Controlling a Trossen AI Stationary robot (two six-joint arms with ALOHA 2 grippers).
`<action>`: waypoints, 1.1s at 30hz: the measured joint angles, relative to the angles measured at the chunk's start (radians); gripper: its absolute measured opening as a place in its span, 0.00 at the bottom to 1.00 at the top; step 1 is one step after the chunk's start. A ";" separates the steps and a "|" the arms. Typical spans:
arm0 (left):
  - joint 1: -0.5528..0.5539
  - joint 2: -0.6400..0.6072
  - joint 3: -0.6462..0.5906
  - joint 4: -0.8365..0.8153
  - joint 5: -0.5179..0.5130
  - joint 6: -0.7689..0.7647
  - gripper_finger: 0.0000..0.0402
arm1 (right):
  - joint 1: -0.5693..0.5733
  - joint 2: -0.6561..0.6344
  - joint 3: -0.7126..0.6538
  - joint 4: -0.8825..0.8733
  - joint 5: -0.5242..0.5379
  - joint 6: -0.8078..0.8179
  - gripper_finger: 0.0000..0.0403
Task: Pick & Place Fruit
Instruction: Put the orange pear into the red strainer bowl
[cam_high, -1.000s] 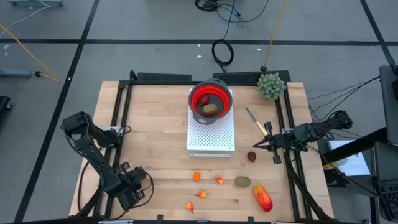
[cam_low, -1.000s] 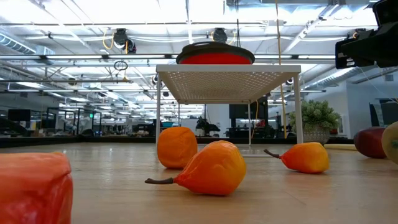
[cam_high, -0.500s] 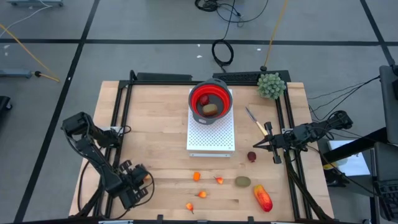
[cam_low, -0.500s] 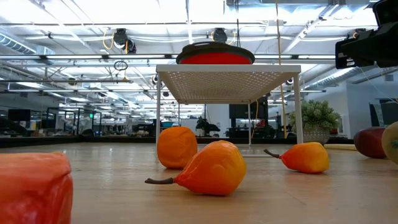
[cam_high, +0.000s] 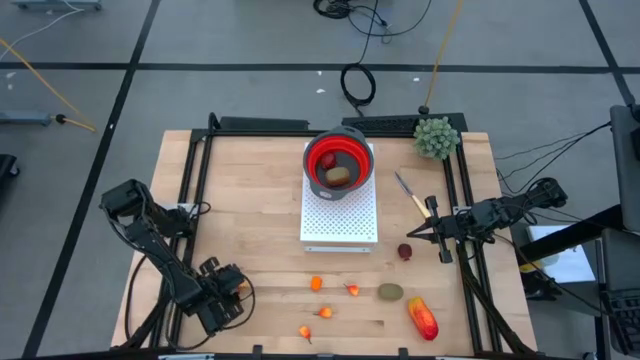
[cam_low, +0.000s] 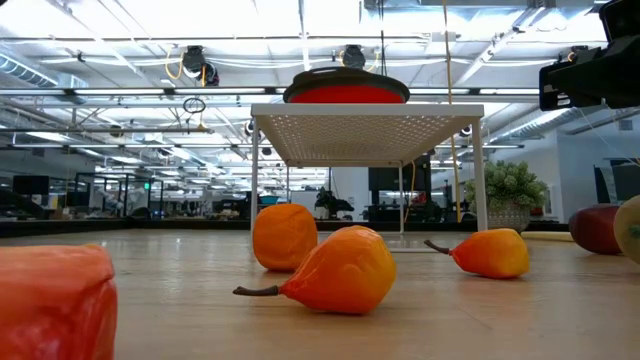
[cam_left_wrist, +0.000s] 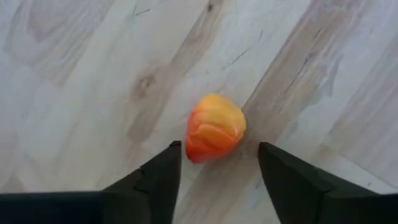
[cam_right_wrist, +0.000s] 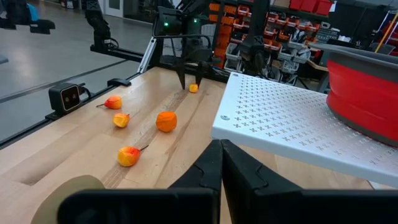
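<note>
Now the left hand (cam_left_wrist: 214, 163) hangs open over a small orange-red fruit (cam_left_wrist: 214, 127) lying on the bench (cam_left_wrist: 74, 74) between its fingers (right hand (cam_high: 437, 240) shut, waiting), so descend centred before closing.

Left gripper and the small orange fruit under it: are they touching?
Apart. In the left wrist view the left gripper has its jaws open on either side of the orange fruit, with bare wood showing between each and the fruit.
</note>
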 joint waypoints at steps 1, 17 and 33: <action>0.005 0.000 0.000 0.000 0.000 0.017 0.57 | 0.000 0.000 0.000 0.000 0.000 0.000 0.00; 0.089 -0.002 0.003 -0.004 -0.003 0.229 0.62 | 0.000 0.000 0.000 0.000 0.000 0.000 0.00; 0.102 -0.003 0.003 0.004 0.061 0.252 0.35 | 0.000 0.000 0.000 0.000 0.000 0.000 0.00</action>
